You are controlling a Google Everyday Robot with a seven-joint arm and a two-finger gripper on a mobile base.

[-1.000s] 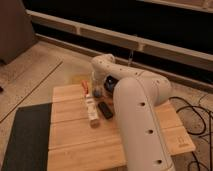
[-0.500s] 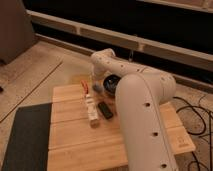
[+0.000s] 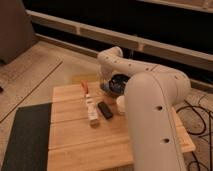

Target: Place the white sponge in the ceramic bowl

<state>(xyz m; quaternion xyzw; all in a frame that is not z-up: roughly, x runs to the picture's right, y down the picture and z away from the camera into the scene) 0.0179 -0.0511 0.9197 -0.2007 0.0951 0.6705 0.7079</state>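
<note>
The ceramic bowl (image 3: 121,81) is dark blue-black and stands at the back of the wooden table (image 3: 75,142), partly hidden by my arm. My gripper (image 3: 105,86) hangs below the bent white wrist, at the bowl's left rim. A small pale grey-blue patch, which looks like the white sponge (image 3: 103,88), shows at the gripper's tip just left of the bowl. I cannot tell whether it is held or resting on the table.
A black block (image 3: 105,110) and a longer whitish-beige bar (image 3: 91,111) lie mid-table. An orange object (image 3: 84,86) lies at the back left. A white cup (image 3: 120,103) peeks out beside my arm. My big white arm (image 3: 150,120) covers the table's right side. A dark mat (image 3: 25,135) lies to the left.
My wrist has moved a little to the right, and the bowl with it. The black block, the bar and the orange object have not moved.
</note>
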